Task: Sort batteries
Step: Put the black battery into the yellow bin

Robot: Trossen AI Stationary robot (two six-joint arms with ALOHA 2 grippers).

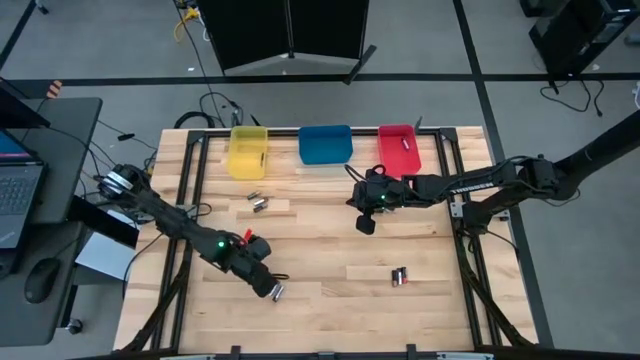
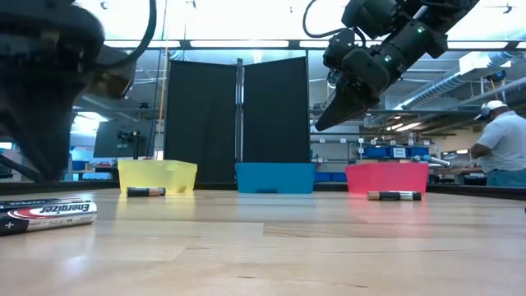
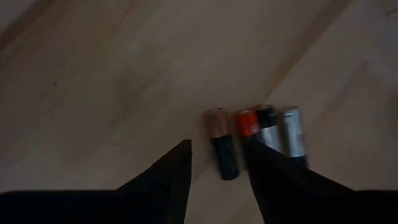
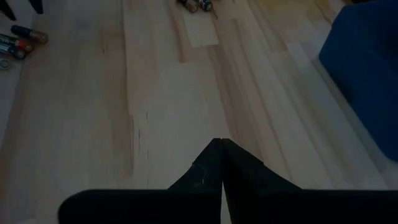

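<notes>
A wooden table [image 1: 330,250] seen from above carries three small bins in a row along its far edge: a yellow bin [image 1: 248,152], a blue bin [image 1: 325,145] in the middle, and a red bin [image 1: 400,150]. Taking the blue bin as the landmark, the sorting looks only partly done. One battery in the red bin [image 1: 405,145] can be seen, just to the right of the blue bin; the blue bin itself shows nothing inside from above, and the yellow bin's contents cannot be made out. Loose cells remain on the wood: three batteries [image 1: 258,202] lie near the blue bin, toward the front and to its left; a pair near the right side [image 1: 400,276] sits well in front of it; and a cluster of four batteries [image 3: 255,137] lies far in front and to its left, by the table's front edge. The left gripper [image 3: 217,171] hovers directly over that cluster with its fingers spread apart, straddling a copper-topped black cell [image 3: 222,146] (it holds nothing). The right gripper [image 1: 365,222] hangs above the table just in front of the blue bin, fingers pressed together and empty. By this reckoning most of the batteries are yet to be binned, and the left arm's cluster appears to be next.
</notes>
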